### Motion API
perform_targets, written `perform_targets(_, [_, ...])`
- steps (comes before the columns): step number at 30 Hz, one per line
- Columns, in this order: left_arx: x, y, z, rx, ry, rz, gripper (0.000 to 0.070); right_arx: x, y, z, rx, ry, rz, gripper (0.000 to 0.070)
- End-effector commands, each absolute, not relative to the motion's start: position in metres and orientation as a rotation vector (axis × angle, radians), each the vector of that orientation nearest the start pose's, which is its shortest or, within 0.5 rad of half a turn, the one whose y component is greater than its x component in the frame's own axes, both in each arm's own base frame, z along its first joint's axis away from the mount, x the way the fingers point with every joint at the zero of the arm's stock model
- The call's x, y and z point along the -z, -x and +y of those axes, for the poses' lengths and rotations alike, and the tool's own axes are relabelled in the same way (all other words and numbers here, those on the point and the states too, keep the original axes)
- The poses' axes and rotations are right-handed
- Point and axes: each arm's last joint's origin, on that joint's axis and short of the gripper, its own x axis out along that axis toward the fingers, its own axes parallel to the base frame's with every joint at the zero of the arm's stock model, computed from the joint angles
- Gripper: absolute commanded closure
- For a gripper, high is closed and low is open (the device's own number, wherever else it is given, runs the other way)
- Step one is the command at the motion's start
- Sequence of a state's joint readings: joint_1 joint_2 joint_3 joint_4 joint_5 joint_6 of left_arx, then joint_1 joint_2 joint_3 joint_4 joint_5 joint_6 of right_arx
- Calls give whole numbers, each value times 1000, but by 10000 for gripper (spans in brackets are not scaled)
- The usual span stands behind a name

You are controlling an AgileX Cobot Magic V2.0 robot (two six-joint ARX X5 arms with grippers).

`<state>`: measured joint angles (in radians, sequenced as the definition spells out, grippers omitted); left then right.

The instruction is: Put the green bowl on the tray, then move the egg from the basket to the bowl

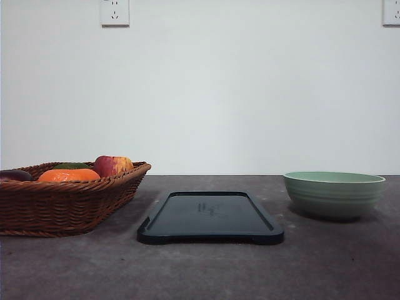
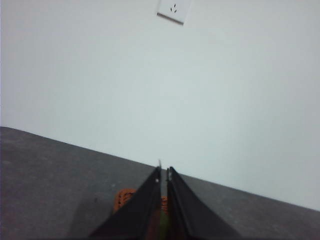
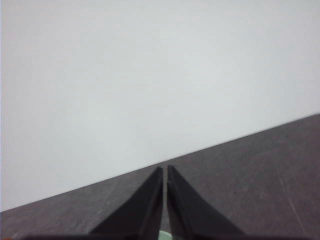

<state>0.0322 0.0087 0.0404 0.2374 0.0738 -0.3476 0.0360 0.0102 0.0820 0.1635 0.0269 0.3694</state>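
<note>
- Left gripper (image 2: 164, 172): in the left wrist view the two dark fingers (image 2: 145, 205) meet almost tip to tip, a thin slit between them; clenched, nothing held. A patch of orange-brown wicker shows just below and between the fingers.
- Right gripper (image 3: 164, 170): in the right wrist view the fingers (image 3: 142, 205) are likewise pressed nearly together, clenched on nothing. A sliver of pale green shows at the base of the gap.
- Green bowl (image 1: 334, 194): upright on the dark grey table (image 1: 200, 269), at the right, apart from the tray.
- Tray (image 1: 210, 217): flat on the table at centre, between basket and bowl, nothing on it.
- Basket (image 1: 65, 200): at the left, near the tray but not touching it. It holds an apple (image 1: 113, 165), an orange fruit (image 1: 69, 175), a dark green item behind it, and a dark item at the left edge.
- Egg: cannot be made out among the basket's contents from the front view.
- White wall behind, with a socket (image 1: 115, 12) high up.
</note>
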Motion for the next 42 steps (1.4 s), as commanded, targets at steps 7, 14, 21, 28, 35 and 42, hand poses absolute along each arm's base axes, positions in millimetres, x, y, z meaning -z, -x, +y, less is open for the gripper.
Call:
perform_targets(7, [-231,-91,1,68,292,-201,691,-231,-95,4,-102,-314,-186,694])
perform_targets(14, [-261,-97,1,69,297,-75,691,-255,-111,7,-143,-274,-21,694])
perform_targets(21, [-289,-112,-2,147,308,81,691,-277,-136,11,-220,-266,142,694])
perform_targets(28, [-307,-137,-3,190,323,273,691,-289,-163,13,-241,-247,277,694])
perform_targets(35, [-317,-165,-3,210,255,476,691,-291,-183,13,-232,-201,456,694])
perform_targets(42, [-320,-185,-2,222,208,609,691,-293,-194,14,-239,-144,579,693])
